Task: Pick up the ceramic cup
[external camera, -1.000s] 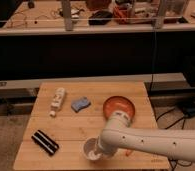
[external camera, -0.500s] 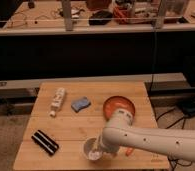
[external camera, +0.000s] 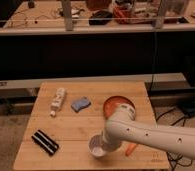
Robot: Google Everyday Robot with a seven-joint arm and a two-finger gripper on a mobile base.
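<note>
The ceramic cup (external camera: 97, 146) is small, white and round, standing upright near the front edge of the wooden table (external camera: 71, 125). My gripper (external camera: 107, 145) is at the end of the white arm (external camera: 151, 135), right against the cup's right side. The arm comes in from the lower right and hides the fingers. The orange plate (external camera: 116, 104) lies behind the arm, partly covered by it.
A blue sponge (external camera: 80, 104) lies mid-table. A white bottle (external camera: 57, 100) lies at the back left. A black rectangular object (external camera: 44, 142) lies at the front left. An orange item (external camera: 131, 148) pokes out under the arm. A dark shelf and a cluttered bench stand behind the table.
The arm has shifted slightly, with its end closing in on the cup's right side. The cup has moved a little to the right.
</note>
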